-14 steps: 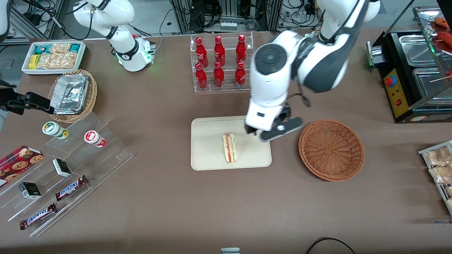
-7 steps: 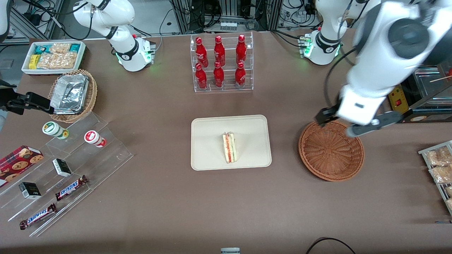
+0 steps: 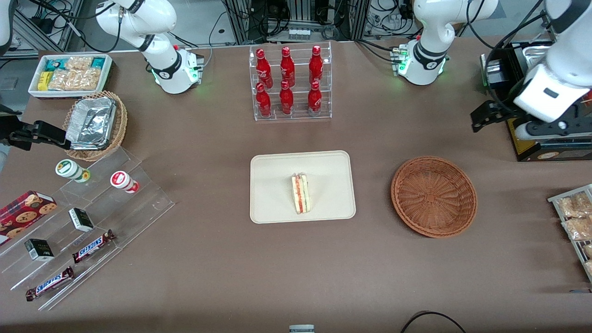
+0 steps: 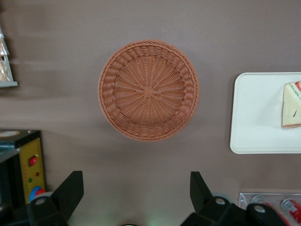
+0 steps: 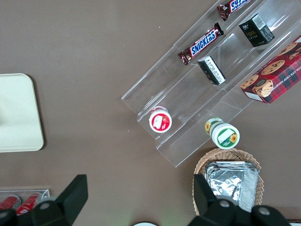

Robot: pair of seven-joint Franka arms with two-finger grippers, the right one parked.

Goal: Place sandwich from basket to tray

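Lying on the tray point(image 3: 273, 185), the sandwich point(image 3: 300, 193) is well apart from the empty basket point(image 3: 434, 196) and the raised, spread-fingered gripper point(image 4: 136, 197).

Red bottles point(image 3: 286, 97) in the clear rack: six
Woven wicker baskets: two, one reddish-brown round basket point(image 3: 434, 196), one tan basket point(image 3: 122, 121) holding foil containers
Triangular cream-bread sandwich point(image 3: 300, 193): one
Flat cream-beige rectangular tray point(image 3: 277, 185): one
Snickers bars point(image 3: 92, 246): two
Small dark boxes point(image 3: 81, 219): two
Round lidded tubs point(image 3: 69, 169): two
Red cookie box point(image 3: 25, 208): one
Left gripper point(image 4: 134, 186): one, fingers spread, raised at the working arm's end of the table
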